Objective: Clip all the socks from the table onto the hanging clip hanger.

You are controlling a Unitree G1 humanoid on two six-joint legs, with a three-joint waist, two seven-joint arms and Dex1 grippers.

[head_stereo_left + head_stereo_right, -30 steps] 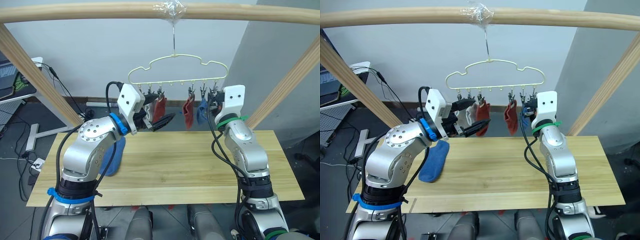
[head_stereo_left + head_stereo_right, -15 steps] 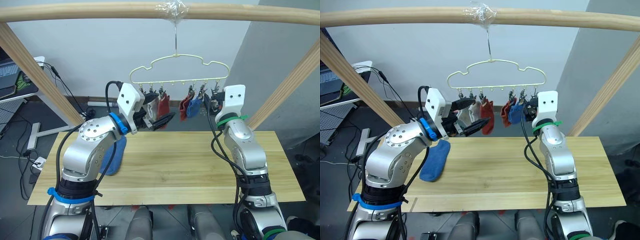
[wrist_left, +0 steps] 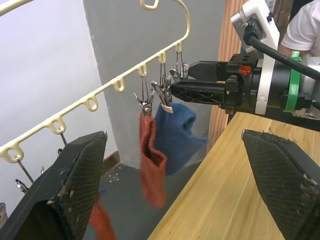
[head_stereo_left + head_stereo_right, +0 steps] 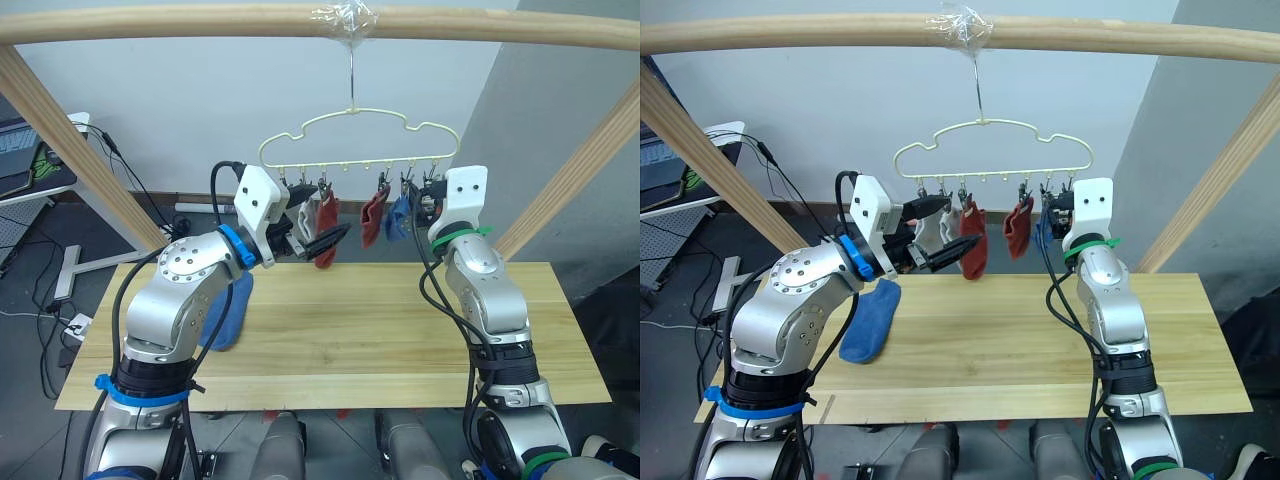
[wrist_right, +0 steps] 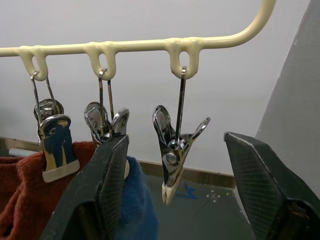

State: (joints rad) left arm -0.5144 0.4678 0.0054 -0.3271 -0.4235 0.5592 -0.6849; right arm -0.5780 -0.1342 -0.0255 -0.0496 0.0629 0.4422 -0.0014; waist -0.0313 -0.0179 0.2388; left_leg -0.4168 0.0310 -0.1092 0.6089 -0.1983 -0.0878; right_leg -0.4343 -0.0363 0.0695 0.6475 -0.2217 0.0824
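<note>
The pale yellow clip hanger point(image 4: 352, 117) hangs by its hook from the top pole. On its clips hang two light grey socks point(image 4: 303, 216), partly hidden by my left arm, two red socks point(image 4: 325, 228) point(image 4: 372, 220) and a blue sock point(image 4: 400, 218). Another blue sock point(image 4: 225, 310) lies on the table point(image 4: 380, 330) at the left, half behind my left arm. My left gripper point(image 4: 322, 230) is open in the air just below the left clips. My right gripper point(image 5: 175, 142) is open, with an empty metal clip point(image 5: 172, 150) between its fingers, beside the clipped blue sock point(image 5: 135, 205).
A thick wooden pole frame spans the top point(image 4: 200, 22) and slants down on both sides point(image 4: 80, 150) point(image 4: 570, 170). A desk with cables point(image 4: 30, 160) stands on the floor at the far left. The table's middle and right are bare planks.
The hanging red and blue socks on the right swung up toward the left, then dropped back. My right gripper has shifted slightly left at the hanger's end. The left arm has stayed put.
</note>
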